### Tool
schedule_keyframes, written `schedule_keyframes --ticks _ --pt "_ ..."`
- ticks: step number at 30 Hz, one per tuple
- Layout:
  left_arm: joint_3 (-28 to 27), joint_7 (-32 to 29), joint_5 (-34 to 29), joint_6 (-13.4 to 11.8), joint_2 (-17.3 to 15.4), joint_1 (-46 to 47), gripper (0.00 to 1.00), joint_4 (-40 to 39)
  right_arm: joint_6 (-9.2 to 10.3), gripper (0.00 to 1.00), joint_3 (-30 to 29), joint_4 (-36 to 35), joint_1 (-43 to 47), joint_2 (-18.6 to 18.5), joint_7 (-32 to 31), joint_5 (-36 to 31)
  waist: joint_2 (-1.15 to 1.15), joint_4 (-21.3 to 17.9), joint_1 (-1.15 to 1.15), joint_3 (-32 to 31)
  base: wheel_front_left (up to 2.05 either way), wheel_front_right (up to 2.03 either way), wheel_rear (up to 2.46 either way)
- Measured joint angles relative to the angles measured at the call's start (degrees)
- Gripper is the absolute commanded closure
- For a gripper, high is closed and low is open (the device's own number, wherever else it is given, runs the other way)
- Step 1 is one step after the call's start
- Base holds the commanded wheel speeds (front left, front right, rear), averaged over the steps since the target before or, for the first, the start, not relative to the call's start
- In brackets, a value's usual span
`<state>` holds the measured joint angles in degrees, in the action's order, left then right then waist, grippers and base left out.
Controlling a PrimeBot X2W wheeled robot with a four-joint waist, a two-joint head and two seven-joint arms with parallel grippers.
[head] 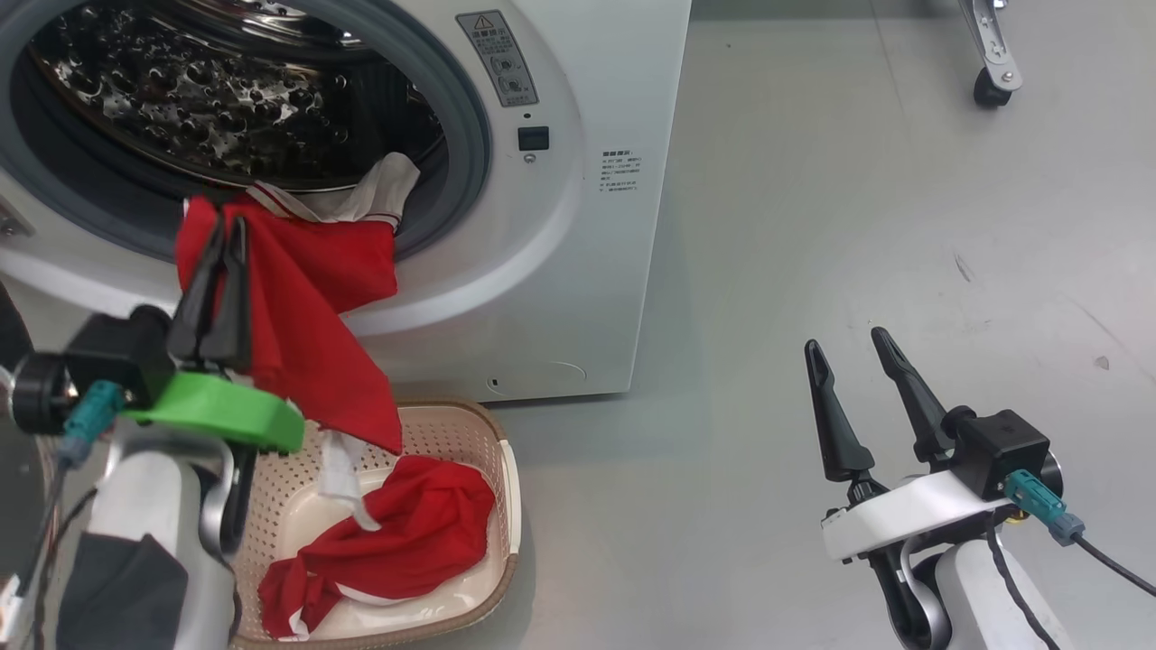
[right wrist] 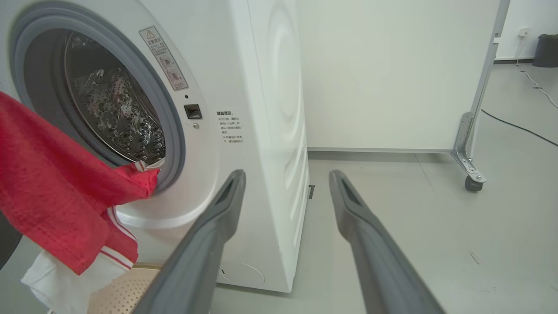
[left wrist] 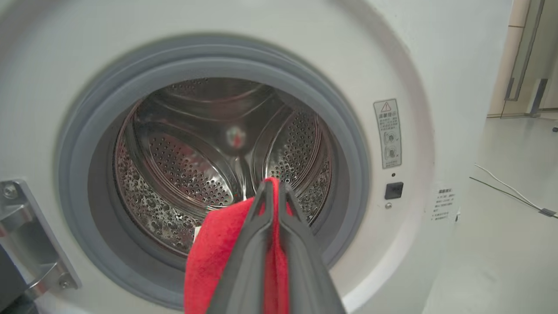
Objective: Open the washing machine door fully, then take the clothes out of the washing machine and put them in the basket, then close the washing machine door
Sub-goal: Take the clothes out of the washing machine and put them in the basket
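The white washing machine (head: pixel 578 226) stands with its porthole open and the steel drum (left wrist: pixel 192 152) bare inside. A red and white garment (head: pixel 307 307) of the clothes hangs out over the grey gasket. My left gripper (head: pixel 224 226) is shut on its upper red edge (left wrist: pixel 218 244), in front of the porthole's lower lip. Below it the cream basket (head: pixel 510 478) holds another red garment (head: pixel 406 533). My right gripper (head: pixel 844 341) hovers open over the floor, right of the machine, holding nothing. A dark sliver (head: pixel 7 325) at the left edge may be the washing machine door's rim.
A metal hinge bracket (left wrist: pixel 30 235) sits left of the porthole. A white partition on a castered leg (right wrist: pixel 468 161) stands behind and to the right. A cable (left wrist: pixel 510 192) lies on the grey floor, and a dark bin (right wrist: pixel 547 50) stands far off.
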<state>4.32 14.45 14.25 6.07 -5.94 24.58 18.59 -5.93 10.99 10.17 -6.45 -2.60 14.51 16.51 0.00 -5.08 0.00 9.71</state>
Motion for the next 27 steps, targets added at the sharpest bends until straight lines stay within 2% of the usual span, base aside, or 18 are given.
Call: schedule_keyframes --ticks 6,15,27 --pt "0.79 -1.94 -0.88 -0.88 -0.05 -3.3 1.0 3.91 -0.05 0.0 0.29 -0.21 0.0 -0.01 0.0 -0.1 0.0 -0.26 0.0 1.23 0.0 0.0 0.0" --pt "2.25 -8.26 -1.58 -1.56 -0.18 -6.38 1.0 11.27 -0.07 0.0 0.64 -0.94 -0.11 0.0 0.0 -0.56 0.0 -0.71 0.0 4.51 0.0 0.0 0.0" --pt "3.96 -13.49 -3.08 -1.56 -0.53 -4.87 1.0 19.65 -0.19 0.0 1.29 -2.25 -2.61 0.0 0.0 -1.71 0.0 -1.82 0.0 10.94 0.0 0.0 0.0"
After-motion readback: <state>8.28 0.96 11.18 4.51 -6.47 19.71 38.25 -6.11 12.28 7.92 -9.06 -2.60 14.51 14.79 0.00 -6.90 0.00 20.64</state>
